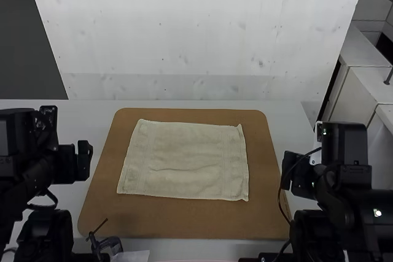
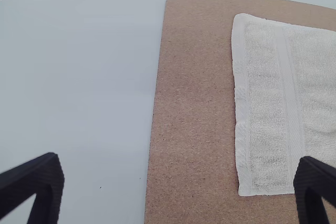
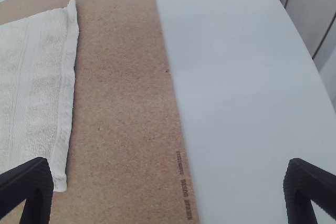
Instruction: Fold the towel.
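Lying on a brown board, the towel sits beyond a dark device.

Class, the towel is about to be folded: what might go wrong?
The towel lies flat on the brown board, so the open left gripper and right gripper may struggle to get under its edge. Creases across its middle could leave the fold uneven. Its curled far right corner might tuck under.
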Controlling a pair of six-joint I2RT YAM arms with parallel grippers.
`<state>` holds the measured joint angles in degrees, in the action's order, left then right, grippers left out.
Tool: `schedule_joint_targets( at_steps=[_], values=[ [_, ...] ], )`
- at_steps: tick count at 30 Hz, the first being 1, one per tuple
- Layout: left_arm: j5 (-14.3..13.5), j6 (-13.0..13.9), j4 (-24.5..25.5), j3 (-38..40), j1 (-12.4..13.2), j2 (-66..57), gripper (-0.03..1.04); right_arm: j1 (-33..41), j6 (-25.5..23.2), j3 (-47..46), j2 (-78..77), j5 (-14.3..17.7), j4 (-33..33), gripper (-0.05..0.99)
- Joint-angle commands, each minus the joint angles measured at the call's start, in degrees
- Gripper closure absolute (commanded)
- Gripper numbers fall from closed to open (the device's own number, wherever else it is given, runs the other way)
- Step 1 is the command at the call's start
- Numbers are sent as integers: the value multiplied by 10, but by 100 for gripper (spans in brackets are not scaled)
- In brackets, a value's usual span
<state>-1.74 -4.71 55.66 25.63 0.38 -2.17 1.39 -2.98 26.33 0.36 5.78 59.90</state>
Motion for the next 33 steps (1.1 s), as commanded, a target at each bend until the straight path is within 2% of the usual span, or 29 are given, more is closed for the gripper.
schedule_joint_targets(
  at_steps=[1, 16, 22, 24, 26, 28, 31, 33],
  values=[
    [9, 5, -16, -3, 1, 19, 4, 14, 0, 3, -17, -25, -1, -2],
    [8, 5, -16, -3, 1, 19, 3, 13, -1, 3, -14, -25, 0, -2],
    [17, 5, -20, -2, -1, 4, 3, 12, -1, 3, -10, -25, -4, -2],
    [30, 8, -21, 7, -1, -30, 3, 13, 0, 5, 10, -26, -14, -3],
    [32, 13, -23, 24, -5, -70, 3, 18, -1, 10, 49, -50, -26, -2],
    [31, 14, -53, 32, -9, -109, 3, 22, -7, 18, 101, -54, -39, -2],
    [31, 22, -105, 41, -8, -171, 4, 25, -11, 21, 163, -53, -94, -2],
    [32, 26, -122, 57, -8, -228, 4, 24, -11, 29, 224, -53, -123, -2]
  ],
)
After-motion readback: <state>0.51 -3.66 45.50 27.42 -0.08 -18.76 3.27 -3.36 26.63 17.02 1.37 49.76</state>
